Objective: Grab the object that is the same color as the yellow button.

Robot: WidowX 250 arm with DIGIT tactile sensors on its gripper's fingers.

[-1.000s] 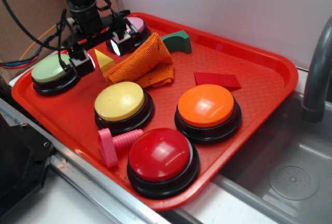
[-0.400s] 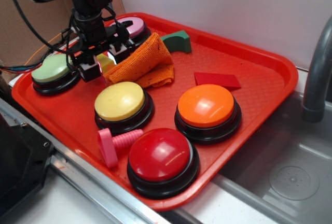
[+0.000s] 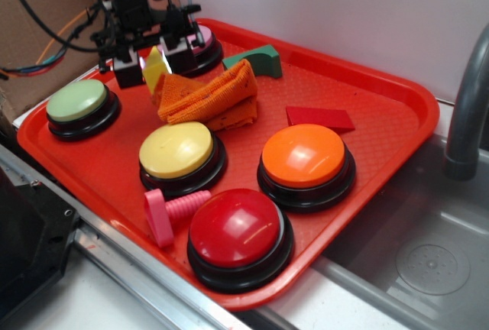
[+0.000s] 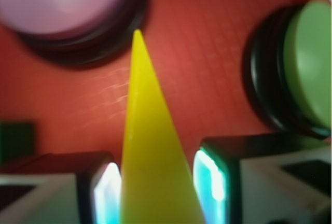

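Observation:
My gripper (image 3: 154, 63) is shut on the small bright yellow wedge (image 3: 156, 69) and holds it above the back left of the red tray (image 3: 397, 147), beside the orange mesh cloth (image 3: 210, 97). In the wrist view the wedge (image 4: 148, 146) stands between my two fingers, its tip pointing away, with the gripper (image 4: 158, 193) closed round its wide end. The pale-yellow dome button (image 3: 177, 149) on its black base sits nearer the front of the tray, apart from the gripper.
The tray also bears a pale green button (image 3: 76, 101), a pink-purple button (image 3: 202, 37), an orange button (image 3: 304, 158), a red button (image 3: 237, 231), a pink bolt (image 3: 170, 211), a dark green block (image 3: 260, 59) and a flat red piece (image 3: 319, 118). A sink (image 3: 428, 261) lies to the right.
The gripper came down over the yellow wedge, closed on it, then rose and moved toward the back with the wedge in it. The cloth shifted slightly.

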